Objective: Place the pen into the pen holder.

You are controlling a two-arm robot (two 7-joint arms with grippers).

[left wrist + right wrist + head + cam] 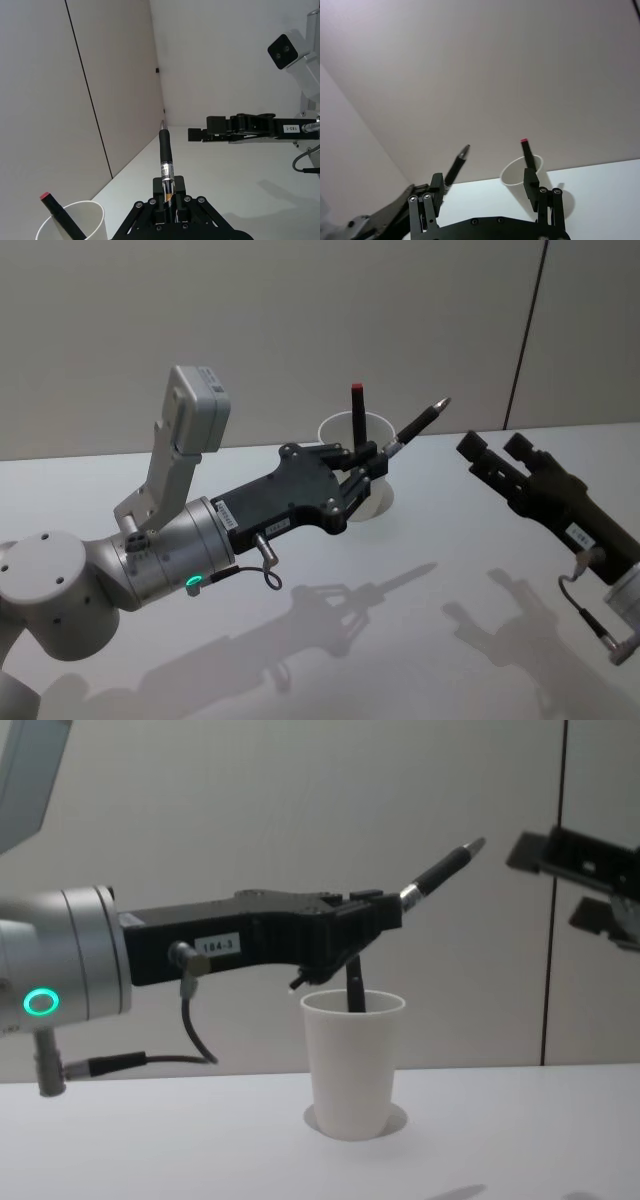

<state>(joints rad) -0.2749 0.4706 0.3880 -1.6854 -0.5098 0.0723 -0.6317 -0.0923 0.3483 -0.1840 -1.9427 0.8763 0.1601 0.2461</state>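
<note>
Clamping pen [415, 427] by rear, left gripper [375, 462] hangs over cup [350, 1070]; tip slants up, needing tilt; right gripper [495, 448] wide, in motion.

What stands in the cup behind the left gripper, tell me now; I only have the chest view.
Observer: In the head view a black marker with a red top stands in the pen holder.
Operator: Report the grip.
Observer: The left wrist view shows the left gripper with its jaws shut on the barrel of the pen, tip pointing away from the wrist.
Operator: Check the other arm.
Observer: In the head view the right gripper hangs right of the pen holder, jaws open, nothing between them.
</note>
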